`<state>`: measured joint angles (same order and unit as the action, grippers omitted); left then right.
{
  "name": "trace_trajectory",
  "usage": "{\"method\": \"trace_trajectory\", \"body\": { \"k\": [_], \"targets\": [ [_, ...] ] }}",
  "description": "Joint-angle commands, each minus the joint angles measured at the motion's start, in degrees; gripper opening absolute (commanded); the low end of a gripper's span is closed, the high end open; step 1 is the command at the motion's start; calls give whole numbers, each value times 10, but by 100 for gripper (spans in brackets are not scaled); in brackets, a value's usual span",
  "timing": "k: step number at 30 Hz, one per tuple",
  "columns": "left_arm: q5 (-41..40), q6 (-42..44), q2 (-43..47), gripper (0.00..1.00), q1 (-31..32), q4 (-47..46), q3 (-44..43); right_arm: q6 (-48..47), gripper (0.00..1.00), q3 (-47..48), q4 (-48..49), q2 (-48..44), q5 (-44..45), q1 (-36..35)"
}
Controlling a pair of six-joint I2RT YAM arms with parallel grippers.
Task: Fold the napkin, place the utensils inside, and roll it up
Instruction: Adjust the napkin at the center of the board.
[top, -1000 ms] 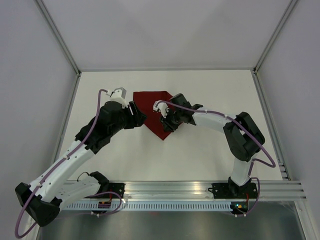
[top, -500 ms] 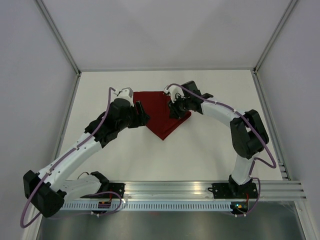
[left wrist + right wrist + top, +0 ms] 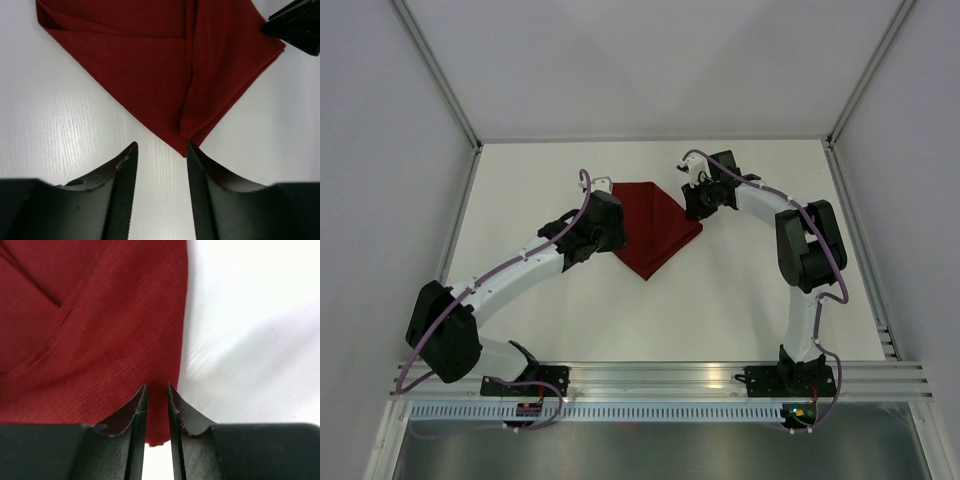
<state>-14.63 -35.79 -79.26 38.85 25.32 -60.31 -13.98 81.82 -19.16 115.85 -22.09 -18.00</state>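
White table [image 3: 740,290] spreads around napkin [image 3: 655,220]; right pincer [image 3: 156,388] straddles its edge, perhaps gripping.

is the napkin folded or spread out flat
folded: the napkin lies in overlapping layers with a crease running down it, forming a compact pointed shape.

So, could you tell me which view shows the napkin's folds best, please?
The left wrist view: nearly the whole napkin, its flap and crease clear. Top external shows it small, folds faint; right wrist only one edge, close up.
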Motion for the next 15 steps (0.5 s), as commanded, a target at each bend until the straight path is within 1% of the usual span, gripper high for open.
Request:
{"method": "trace_trajectory", "body": {
  "k": [1, 6, 9, 11, 14, 15],
  "targets": [
    [-60, -50, -19, 46, -6, -12, 11, 15, 28, 34, 5, 16, 29, 2],
    [-50, -72, -75, 34, -33, -15, 21, 9, 28, 35, -4, 24, 32, 2],
    [-44, -75, -100, 30, -49, -18, 22, 5, 28, 21, 0, 22, 43, 2],
    [-38, -78, -113, 29, -62, -23, 25, 2, 28, 10, 2, 17, 47, 2],
    [-36, -84, -128, 25, -75, -26, 34, 4, 28, -2, 11, 2, 47, 5],
    [-35, -87, -130, 22, -79, -30, 37, 7, 29, -2, 11, -2, 47, 6]
  ]
}}
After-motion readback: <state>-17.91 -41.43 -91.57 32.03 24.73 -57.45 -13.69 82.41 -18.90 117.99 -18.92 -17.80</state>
